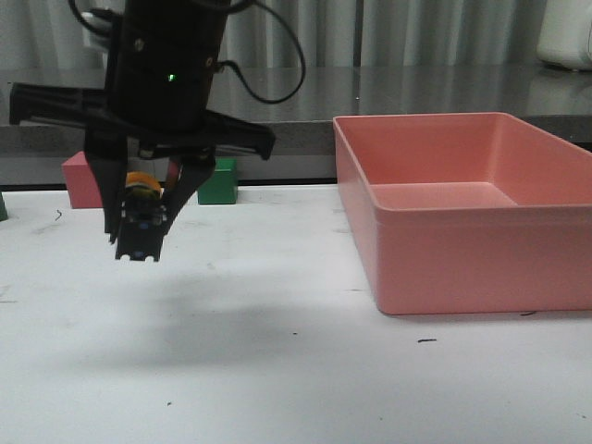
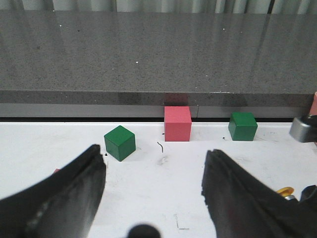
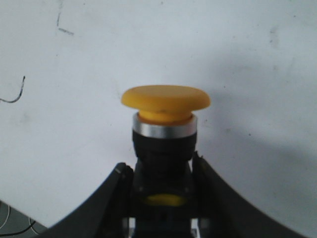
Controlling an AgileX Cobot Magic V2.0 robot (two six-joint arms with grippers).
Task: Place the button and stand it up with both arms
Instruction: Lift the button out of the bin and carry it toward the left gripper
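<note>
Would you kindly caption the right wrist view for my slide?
Right gripper shut on the button, its yellow cap clear of the fingers, over the white table.

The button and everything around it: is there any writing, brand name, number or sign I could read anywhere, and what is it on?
None can be read.
Button: plain yellow cap, no lettering visible.
Pink bin: blank walls.
Cubes, such as the green cube: plain faces.
Table: only dark scuffs and scribbles, not writing.
Right gripper: a green light, no label.

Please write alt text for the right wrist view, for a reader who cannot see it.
The right pincer grips the black body of the button, whose yellow cap points up in the picture. Behind it is the white table, with a few dark scuff marks.
</note>
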